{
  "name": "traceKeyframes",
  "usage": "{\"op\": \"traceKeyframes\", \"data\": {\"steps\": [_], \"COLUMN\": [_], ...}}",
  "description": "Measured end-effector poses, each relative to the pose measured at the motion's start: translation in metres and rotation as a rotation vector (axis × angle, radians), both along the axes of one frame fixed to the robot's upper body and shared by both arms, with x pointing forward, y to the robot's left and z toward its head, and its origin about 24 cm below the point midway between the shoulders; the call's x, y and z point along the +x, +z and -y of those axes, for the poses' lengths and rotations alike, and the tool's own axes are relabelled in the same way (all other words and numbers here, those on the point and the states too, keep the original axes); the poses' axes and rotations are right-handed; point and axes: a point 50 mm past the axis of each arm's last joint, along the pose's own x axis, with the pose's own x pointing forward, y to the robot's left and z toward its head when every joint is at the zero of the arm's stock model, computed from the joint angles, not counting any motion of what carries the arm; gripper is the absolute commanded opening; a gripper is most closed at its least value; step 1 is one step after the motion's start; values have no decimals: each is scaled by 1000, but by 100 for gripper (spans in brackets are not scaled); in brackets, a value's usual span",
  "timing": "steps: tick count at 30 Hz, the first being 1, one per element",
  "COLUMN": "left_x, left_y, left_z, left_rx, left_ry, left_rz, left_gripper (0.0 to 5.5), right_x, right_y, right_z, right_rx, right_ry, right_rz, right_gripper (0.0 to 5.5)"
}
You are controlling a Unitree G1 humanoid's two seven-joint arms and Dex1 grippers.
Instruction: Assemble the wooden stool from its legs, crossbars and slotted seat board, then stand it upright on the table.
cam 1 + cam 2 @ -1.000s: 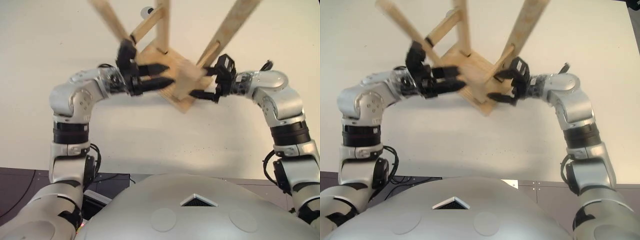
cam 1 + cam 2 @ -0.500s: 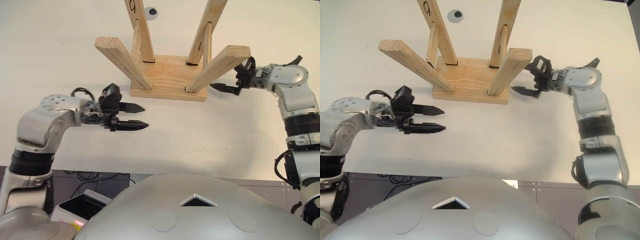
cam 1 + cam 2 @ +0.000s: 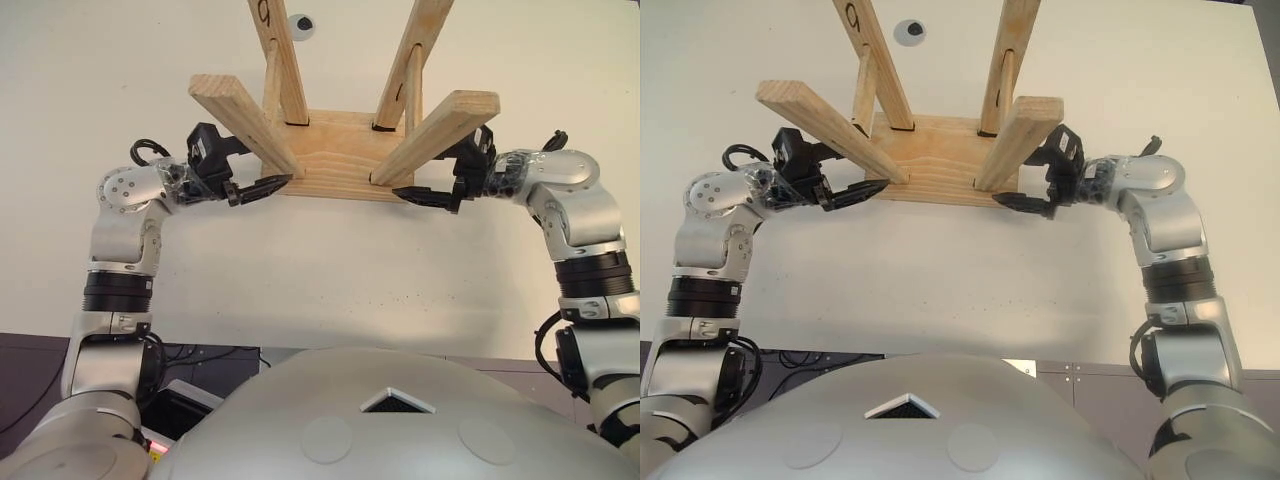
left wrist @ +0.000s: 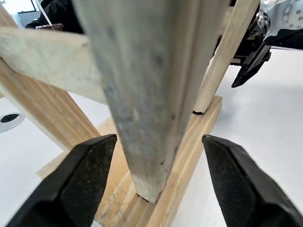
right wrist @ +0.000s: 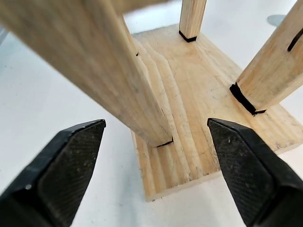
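Stool (image 3: 335,150): upside down on table (image 3: 300,260); seat board (image 3: 330,178) flat on it, 4 legs up & splayed, approx. mid-table ahead.
L gripper (image 4: 157,138): wide open, fingers (image 4: 85,179) either side of near-left leg (image 3: 238,118) down by the board; no contact seen, holding nothing.
R gripper (image 5: 156,123): wide open too, straddling near-right leg (image 3: 432,122) low by the board; nothing gripped.
Handling: solid wood, rigid, prob. moderate wt; awkward to swing w/ legs out. Joints likely dry-fit, so legs could pull from slots if yanked.
Grip spot: low on the near legs, close to board, or board's short edges; both sides together for the flip.
Eye views: whole stool, leg splay, both arms, grey disc (image 3: 301,22) beyond.
L wrist view: leg end seated in slot, crossbar (image 4: 42,56) joining legs, R gripper's finger farther off.
R wrist view: board grain, dark outlines at three leg sockets, gap finger-to-leg both sides.
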Motion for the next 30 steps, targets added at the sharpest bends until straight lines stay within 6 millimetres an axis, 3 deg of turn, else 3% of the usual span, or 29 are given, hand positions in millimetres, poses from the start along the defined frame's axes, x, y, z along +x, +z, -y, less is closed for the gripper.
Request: {"op": "traceKeyframes", "data": {"steps": [10,12,20,23,30], "left_x": [-4,-5,-5,-13,-22], "left_y": [3,2,-8,1,46], "left_z": [4,7,2,3,5], "left_rx": [-13,23,104,5,-359], "left_ry": [-94,-119,-172,-161,-124], "left_rz": [-4,27,111,-15,-460], "left_gripper": [146,122,118,117,112], "right_x": [0,-1,-4,-11,-23], "right_y": [5,4,-3,4,45], "right_z": [-2,-3,-5,0,16], "right_rx": [46,50,49,61,353], "right_ry": [-11,-10,6,20,19], "right_rz": [-18,-20,-24,-86,-412], "right_gripper": [170,161,153,153,124]}}
